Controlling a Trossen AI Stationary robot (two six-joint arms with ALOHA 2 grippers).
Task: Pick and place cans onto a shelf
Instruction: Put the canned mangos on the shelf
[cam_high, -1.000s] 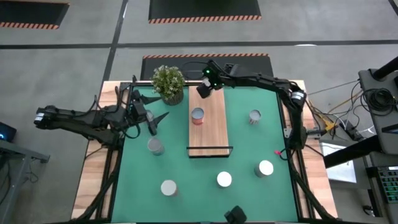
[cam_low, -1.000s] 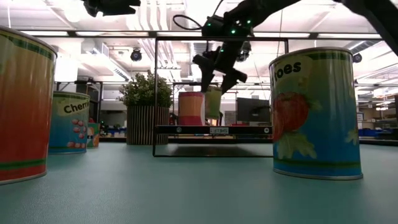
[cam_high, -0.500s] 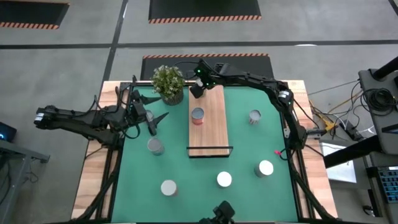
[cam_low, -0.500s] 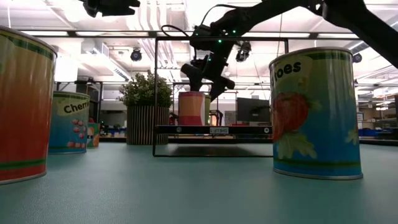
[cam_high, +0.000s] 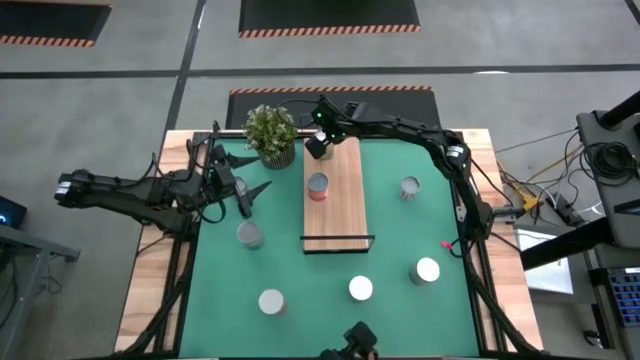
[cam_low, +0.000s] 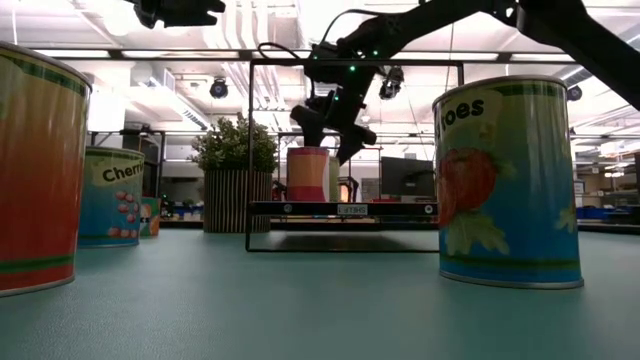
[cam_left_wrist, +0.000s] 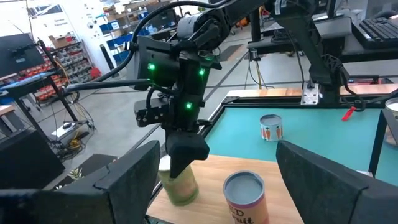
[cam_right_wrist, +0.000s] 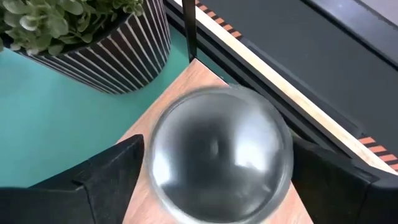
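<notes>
Two cans on the shelf (cam_high: 345, 200) now; my right gripper (cam_high: 318, 146) straddles the far can (cam_right_wrist: 221, 152) at twelve o'clock, jaws released. Next: lift clear.

The blue can (cam_low: 112, 198) reads "Cherr", and the tomato-printed can (cam_low: 507, 180) shows the letters "oes".

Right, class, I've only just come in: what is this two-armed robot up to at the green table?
It is moving small metal cans onto the long light-brown wooden shelf. The right gripper is at the shelf's far end by the potted green plant, its fingers either side of a can standing on the board. A red-labelled can already stands mid-shelf. The left gripper waits open at the mat's left edge. Several cans remain on the green mat.
</notes>
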